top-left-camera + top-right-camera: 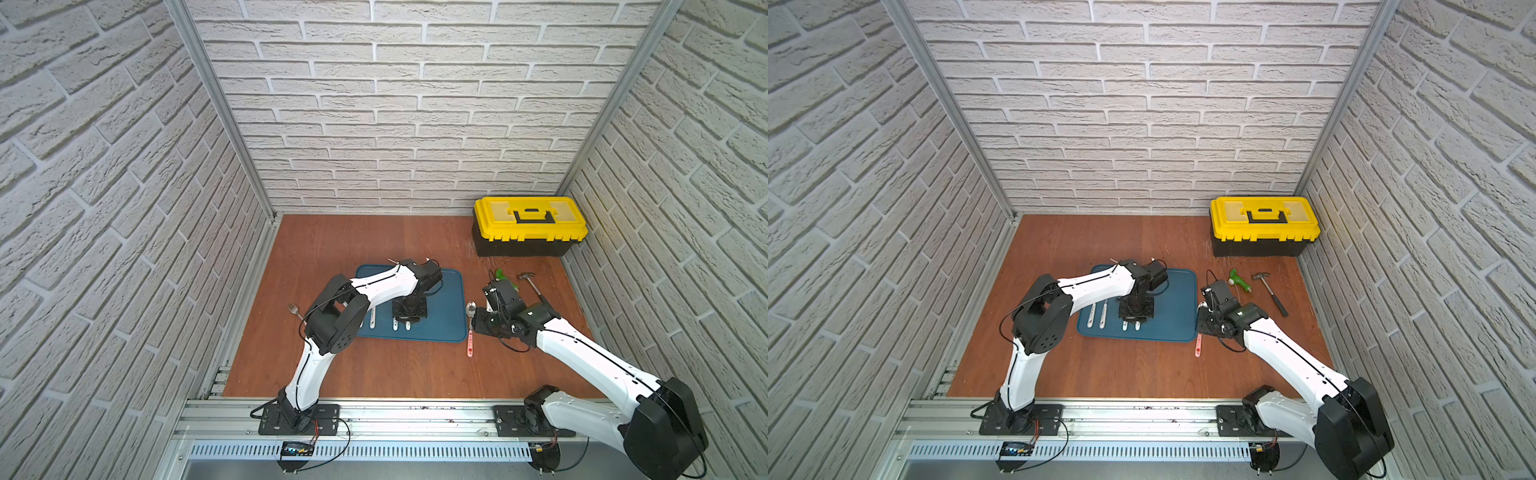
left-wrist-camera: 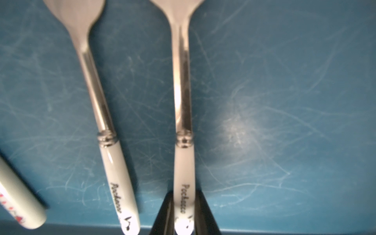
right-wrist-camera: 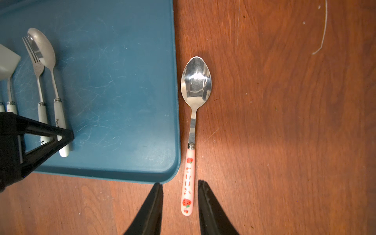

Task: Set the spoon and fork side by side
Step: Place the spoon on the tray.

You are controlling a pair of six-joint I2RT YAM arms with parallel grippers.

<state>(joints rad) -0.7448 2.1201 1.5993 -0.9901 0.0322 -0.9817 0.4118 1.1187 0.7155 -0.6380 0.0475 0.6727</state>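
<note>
Wood tabletop [image 1: 374, 370], blue tray [image 1: 449, 299]. Just off tray's R edge lies strawberry spoon [image 3: 188, 179], long axis running away from robot. It sits below parted jaws of right gripper [image 3: 179, 183], untouched. Left gripper [image 2: 184, 193] pinches white spoon [image 2: 183, 101] on tray, beside fork [image 2: 95, 91].

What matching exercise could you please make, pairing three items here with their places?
Items:
1. strawberry-handled spoon
2. white-handled spoon
3. yellow toolbox

Places:
A. in the far right corner
B. on the wooden table, below the open right gripper
C. on the blue tray, handle held by the left gripper

Pairs: 1-B, 2-C, 3-A
</note>
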